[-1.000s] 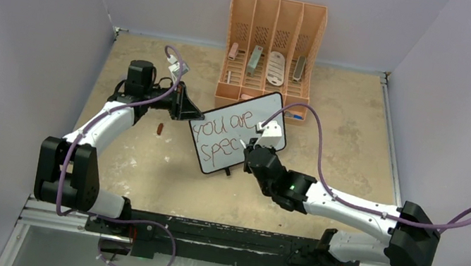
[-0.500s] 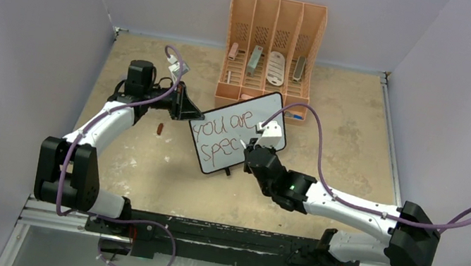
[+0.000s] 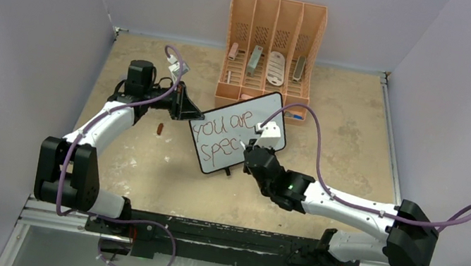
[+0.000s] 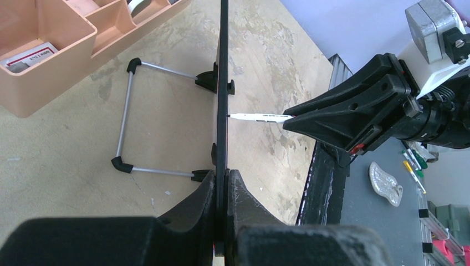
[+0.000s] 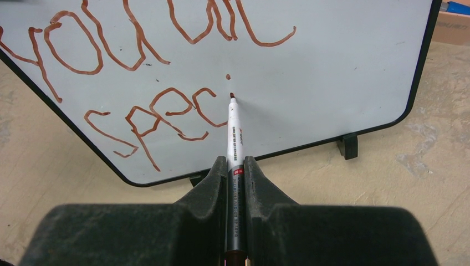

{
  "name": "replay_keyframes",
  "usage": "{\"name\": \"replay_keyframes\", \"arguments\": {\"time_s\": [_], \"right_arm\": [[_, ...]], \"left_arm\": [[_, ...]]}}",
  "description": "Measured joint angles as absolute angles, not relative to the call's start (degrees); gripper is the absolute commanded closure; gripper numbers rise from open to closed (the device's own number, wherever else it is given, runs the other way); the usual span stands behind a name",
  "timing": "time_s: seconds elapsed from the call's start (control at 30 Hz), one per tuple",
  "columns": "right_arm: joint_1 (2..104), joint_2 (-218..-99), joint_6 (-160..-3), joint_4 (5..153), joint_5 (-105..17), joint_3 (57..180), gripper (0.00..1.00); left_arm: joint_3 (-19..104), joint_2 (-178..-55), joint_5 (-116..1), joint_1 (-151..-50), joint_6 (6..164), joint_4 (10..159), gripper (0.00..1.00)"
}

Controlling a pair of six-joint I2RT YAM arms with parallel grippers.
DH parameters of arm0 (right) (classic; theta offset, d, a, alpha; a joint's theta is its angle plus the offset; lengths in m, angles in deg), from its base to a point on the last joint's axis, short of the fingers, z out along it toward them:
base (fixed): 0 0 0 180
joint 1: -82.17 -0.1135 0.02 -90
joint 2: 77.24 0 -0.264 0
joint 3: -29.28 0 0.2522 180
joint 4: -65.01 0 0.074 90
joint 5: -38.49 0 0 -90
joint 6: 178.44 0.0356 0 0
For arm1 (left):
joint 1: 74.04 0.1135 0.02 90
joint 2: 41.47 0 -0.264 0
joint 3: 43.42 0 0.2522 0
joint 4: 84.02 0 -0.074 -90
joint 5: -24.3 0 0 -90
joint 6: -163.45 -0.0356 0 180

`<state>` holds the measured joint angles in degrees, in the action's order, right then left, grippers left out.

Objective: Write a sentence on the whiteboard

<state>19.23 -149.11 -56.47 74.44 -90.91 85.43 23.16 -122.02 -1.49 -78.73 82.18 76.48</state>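
Marker [image 5: 234, 136] in right claw [image 5: 235, 164] seemingly touches whiteboard [image 5: 338, 66], just past sentence [image 5: 166, 106] letters.

Mottled tan tabletop [image 3: 353, 141], orange organizer [image 3: 274, 35] at back, whiteboard [image 3: 215, 155] standing on feet mid-table, small reddish piece [image 3: 160, 129] nearby

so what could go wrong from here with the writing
The marker tip touches the whiteboard, which the left gripper clamps by one edge only; a hard push could swing it and skew the strokes. The right gripper holds the marker well back from its tip, so it may wobble or drag through the sentence.
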Motion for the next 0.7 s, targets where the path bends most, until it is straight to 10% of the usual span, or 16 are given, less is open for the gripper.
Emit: {"name": "replay_keyframes", "arguments": {"time_s": [0.7], "right_arm": [[19.23, -150.19, -54.75, 78.63, -89.53, 85.43, 1.00]], "left_arm": [[23.25, -122.02, -1.67, -78.73, 82.21, 76.50, 1.00]]}}
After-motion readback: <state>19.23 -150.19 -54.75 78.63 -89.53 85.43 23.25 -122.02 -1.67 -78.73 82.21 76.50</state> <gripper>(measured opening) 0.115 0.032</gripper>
